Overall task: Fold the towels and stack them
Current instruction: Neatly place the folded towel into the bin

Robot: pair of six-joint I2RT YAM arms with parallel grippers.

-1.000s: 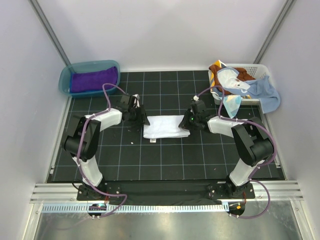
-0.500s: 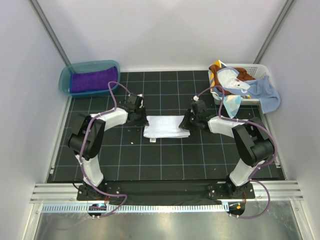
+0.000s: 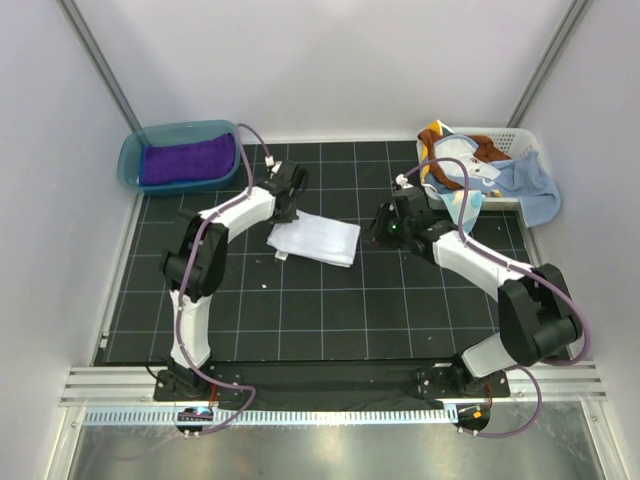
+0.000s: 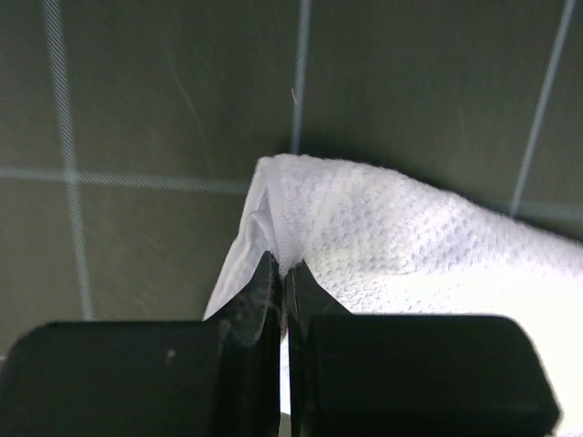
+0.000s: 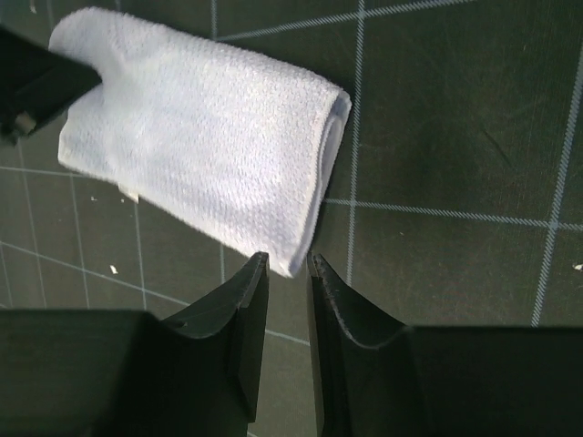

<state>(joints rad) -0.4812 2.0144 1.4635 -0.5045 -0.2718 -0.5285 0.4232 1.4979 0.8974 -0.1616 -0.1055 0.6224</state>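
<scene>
White towel [image 3: 318,242] lies folded on the worktop [image 3: 300,310], left of centre and toward the far edge. We judge it light, soft and limp: it sags unless taken at a corner or a folded edge. We find the left pincer [image 4: 282,273] clamped on one corner, with cloth bunched at its tips. The right pincer [image 5: 287,262] stands narrow and empty, near the towel's other end. Only the left wrist view shows the pinch. Only the top view shows the purple towel [image 3: 185,160] in the tub [image 3: 126,160] at the far left corner.
</scene>
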